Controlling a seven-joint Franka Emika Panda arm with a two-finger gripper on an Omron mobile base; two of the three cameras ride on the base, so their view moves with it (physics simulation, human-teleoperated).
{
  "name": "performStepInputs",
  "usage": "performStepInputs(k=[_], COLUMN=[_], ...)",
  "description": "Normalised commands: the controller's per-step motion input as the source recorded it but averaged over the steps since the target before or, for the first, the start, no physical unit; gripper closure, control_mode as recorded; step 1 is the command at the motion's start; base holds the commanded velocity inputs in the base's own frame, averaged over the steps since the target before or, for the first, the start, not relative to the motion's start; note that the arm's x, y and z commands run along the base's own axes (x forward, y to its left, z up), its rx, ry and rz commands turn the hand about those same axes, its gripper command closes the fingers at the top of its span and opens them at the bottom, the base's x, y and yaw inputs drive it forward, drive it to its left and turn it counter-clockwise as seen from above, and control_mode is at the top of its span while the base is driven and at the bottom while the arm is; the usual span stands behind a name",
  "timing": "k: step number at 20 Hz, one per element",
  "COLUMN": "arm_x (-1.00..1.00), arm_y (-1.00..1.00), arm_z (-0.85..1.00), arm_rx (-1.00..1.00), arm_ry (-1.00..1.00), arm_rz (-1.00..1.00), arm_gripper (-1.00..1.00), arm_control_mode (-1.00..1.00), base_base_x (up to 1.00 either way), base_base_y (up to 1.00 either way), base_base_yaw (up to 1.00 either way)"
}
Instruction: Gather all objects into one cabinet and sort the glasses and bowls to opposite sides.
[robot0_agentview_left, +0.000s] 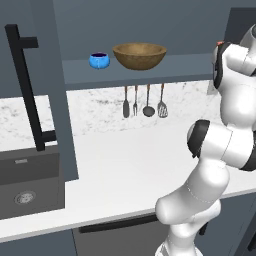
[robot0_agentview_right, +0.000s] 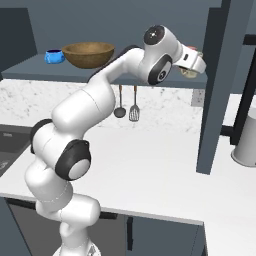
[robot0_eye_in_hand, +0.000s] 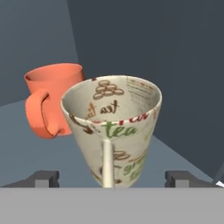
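Fingers (robot0_eye_in_hand: 113, 178) stand wide apart, clear of the beige mug (robot0_eye_in_hand: 114, 131) on either side; nothing is held. The mug stands upright on the cabinet shelf (robot0_eye_in_hand: 39, 162), just beside the orange cup (robot0_eye_in_hand: 52, 100). Wooden bowl (robot0_agentview_left: 139, 55) and blue bowl (robot0_agentview_left: 99, 60) sit at the far end. Recommended: withdraw straight back, avoiding the mug's handle.

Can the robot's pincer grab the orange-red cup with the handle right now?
Probably not straight away. The beige printed mug stands right in front of the open pincer, and the orange-red cup sits behind it to one side, partly blocked.
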Motion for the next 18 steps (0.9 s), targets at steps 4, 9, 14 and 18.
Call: performStepInputs(k=[4,9,14,18], arm_x=[-0.22,-0.21,-0.36,-0.48], arm_y=[0.18,0.48,0.58,0.63], arm_z=[0.00,0.00,0.00,0.00], arm_rx=[0.00,0.00,0.00,0.00], arm_ry=[0.00,0.00,0.00,0.00], arm_rz=[0.00,0.00,0.00,0.00], arm_gripper=[-1.00,-1.00,-1.00,-1.00], arm_control_mode=[-1.00,-1.00,-1.00,-1.00], base_base_x=[0.00,0.00,0.00,0.00], base_base_y=[0.00,0.00,0.00,0.00], base_base_yaw=[0.00,0.00,0.00,0.00])
